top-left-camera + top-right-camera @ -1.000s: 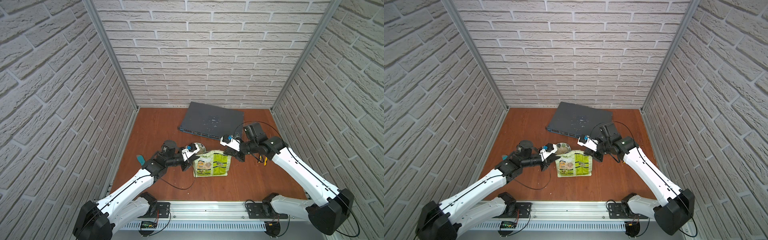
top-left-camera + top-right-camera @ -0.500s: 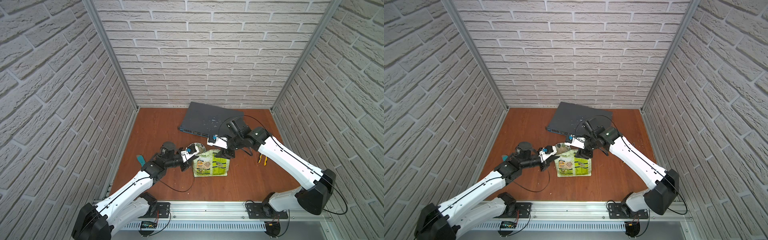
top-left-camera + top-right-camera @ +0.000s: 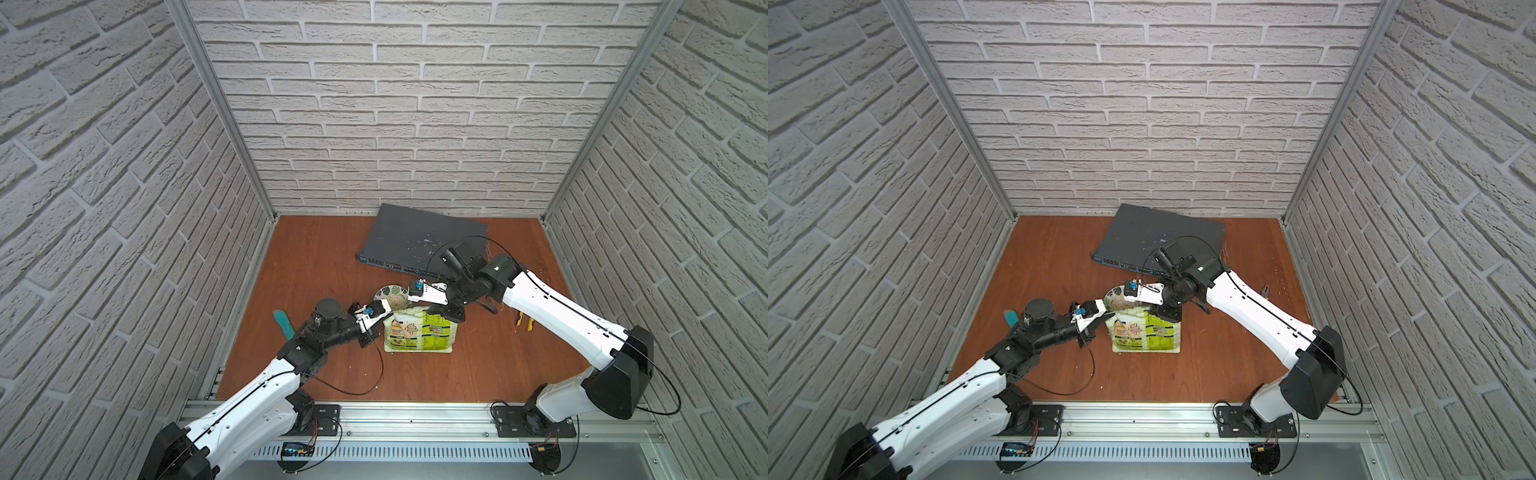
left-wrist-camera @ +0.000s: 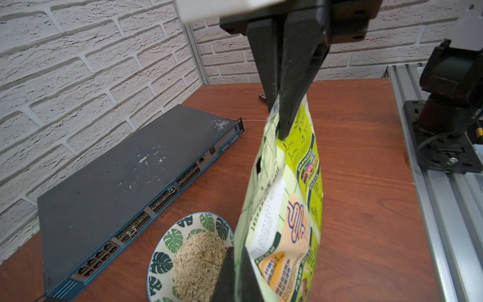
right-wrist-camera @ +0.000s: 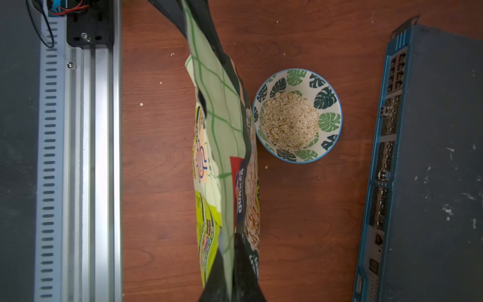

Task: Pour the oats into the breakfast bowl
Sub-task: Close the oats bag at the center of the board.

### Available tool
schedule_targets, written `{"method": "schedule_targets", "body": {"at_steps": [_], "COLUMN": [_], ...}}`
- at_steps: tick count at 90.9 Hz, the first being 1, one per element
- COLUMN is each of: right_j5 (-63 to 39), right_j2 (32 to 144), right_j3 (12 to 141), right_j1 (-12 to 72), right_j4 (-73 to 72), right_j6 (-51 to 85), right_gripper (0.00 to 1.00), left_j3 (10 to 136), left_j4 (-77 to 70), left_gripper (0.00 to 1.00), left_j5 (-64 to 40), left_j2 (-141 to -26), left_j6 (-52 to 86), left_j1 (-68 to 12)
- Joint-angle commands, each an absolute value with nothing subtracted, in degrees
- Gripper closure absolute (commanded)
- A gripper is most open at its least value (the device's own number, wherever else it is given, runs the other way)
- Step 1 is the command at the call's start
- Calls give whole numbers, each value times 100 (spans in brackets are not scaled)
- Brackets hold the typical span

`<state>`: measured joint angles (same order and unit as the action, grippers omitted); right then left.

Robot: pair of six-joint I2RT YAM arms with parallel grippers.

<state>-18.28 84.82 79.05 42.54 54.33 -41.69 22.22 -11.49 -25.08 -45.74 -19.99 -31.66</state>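
While fingers point(image 4: 295, 65) grip its top edge, the pouch point(image 4: 285, 209) crowds the bowl point(image 5: 326, 99).

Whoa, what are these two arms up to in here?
Both arms hold a green pouch by its top edge: the left tool pinches one corner, the right tool a spot partway along. The pouch stands upright beside the bowl, which already has a heap of oats in it.
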Motion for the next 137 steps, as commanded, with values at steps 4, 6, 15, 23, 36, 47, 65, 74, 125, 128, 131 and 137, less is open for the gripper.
{"method": "schedule_targets", "body": {"at_steps": [4,6,15,23,36,47,65,74,125,128,131,137], "right_j5": [-1497,-1530,-1772,-1937,-1998,-2001,-1872,-1881,-2197,-2154,-2096,-1998], "right_j2": [8128,8116,8092,8160,8442,8642,8641,8547,8878,8877,8877,8864], "right_j3": [7827,7850,7856,7815,7858,7896,7919,7869,7761,7756,7759,7753], "right_j1": [4287,4289,4341,4459,4603,4701,4712,4711,4830,4826,4819,4804], "right_j4": [5647,5622,5351,5004,4617,4569,4633,4495,3575,3596,3633,3722], "right_j6": [-4288,-4271,-4171,-4071,-3907,-3919,-3971,-3924,-3589,-3586,-3578,-3586], "right_gripper": [97,96,84,76,65,64,97,93,93,90,86,80], "left_j3": [2101,2101,2109,2130,2155,2153,2093,2089,2118,2126,2133,2152], "left_j4": [-1691,-1682,-1689,-1726,-1819,-1883,-1912,-1879,-1940,-1942,-1951,-1952], "left_gripper": [100,100,100,100,100,100,100,100,100,100,100,100], "left_j5": [-2142,-2142,-2172,-2216,-2283,-2300,-2254,-2203,-2269,-2274,-2277,-2296], "left_j2": [-4417,-4409,-4416,-4482,-4603,-4654,-4619,-4628,-4756,-4766,-4784,-4805], "left_j6": [-1857,-1855,-1862,-1863,-1858,-1864,-1799,-1769,-1722,-1730,-1731,-1731], "left_j1": [-3141,-3139,-3140,-3142,-3142,-3141,-3139,-3133,-3134,-3132,-3137,-3133]}}
